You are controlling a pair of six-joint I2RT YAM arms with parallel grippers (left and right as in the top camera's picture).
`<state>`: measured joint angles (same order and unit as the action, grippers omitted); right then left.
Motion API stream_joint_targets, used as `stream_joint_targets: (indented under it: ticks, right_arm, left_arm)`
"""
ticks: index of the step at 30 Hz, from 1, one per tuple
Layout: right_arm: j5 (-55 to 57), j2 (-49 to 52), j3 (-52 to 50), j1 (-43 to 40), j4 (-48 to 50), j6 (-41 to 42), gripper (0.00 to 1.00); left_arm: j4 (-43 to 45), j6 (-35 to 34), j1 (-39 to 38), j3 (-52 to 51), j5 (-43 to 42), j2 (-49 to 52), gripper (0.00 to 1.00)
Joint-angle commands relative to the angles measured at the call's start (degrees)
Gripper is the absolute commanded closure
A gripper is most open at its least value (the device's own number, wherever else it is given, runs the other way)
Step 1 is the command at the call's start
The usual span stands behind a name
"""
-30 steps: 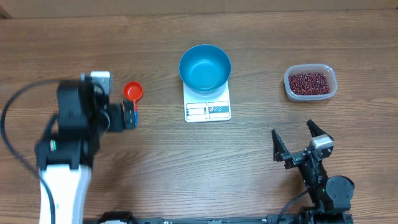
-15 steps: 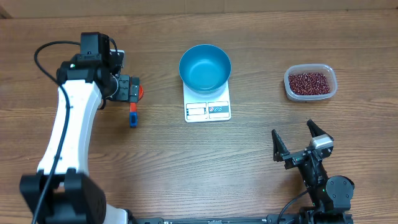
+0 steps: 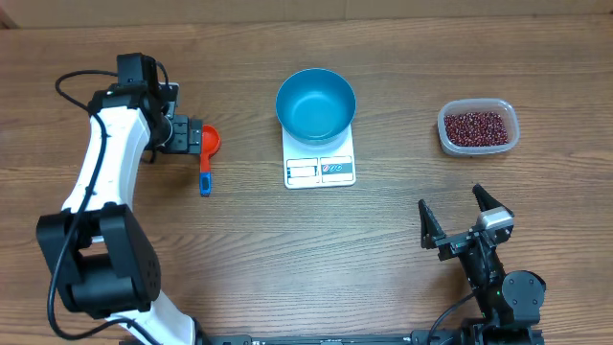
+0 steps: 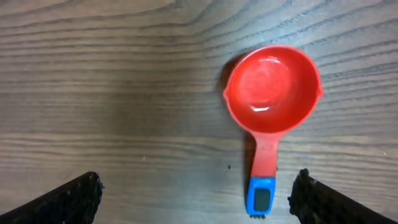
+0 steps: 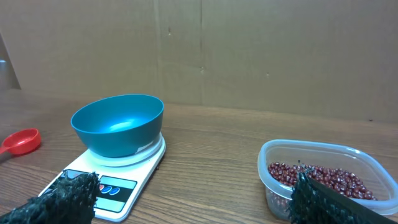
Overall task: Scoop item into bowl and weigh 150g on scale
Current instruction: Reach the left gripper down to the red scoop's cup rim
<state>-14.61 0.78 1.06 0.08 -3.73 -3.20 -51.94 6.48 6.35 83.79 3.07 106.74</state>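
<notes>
L gripper [image 3: 193,135] open over scoop [image 3: 210,142]; bowl [image 3: 316,103] empty, blue.

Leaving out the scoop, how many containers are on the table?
2. The blue bowl sits on the scale at centre, empty; the clear tub of beans stands far right. Nothing seems hidden.

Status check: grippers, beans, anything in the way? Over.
Left gripper open over the red scoop, no grip. Right gripper open, empty. Beans in tub; bowl empty on scale. Nothing blocking.

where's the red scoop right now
In the overhead view, the red scoop lies left of the scale, just by the open left tool.
</notes>
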Motion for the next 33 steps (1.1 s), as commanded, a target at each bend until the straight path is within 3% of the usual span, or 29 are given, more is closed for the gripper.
stream_joint_targets:
  ticks: [1, 19, 33]
  right_arm:
    - [0.37, -0.61, -0.61, -0.13, 0.17, 0.15, 0.0]
    - [0.37, -0.61, -0.61, -0.13, 0.17, 0.15, 0.0]
    - [0.37, -0.61, -0.61, -0.13, 0.17, 0.15, 0.0]
  left_arm:
    - [1.55, 2.29, -0.94, 1.55, -0.11, 2.27, 0.0]
    - [6.43, 3.8, -1.14, 1.55, -0.37, 11.98, 0.0]
    - [7.56, 3.78, -1.14, 1.55, -0.48, 12.85, 0.0]
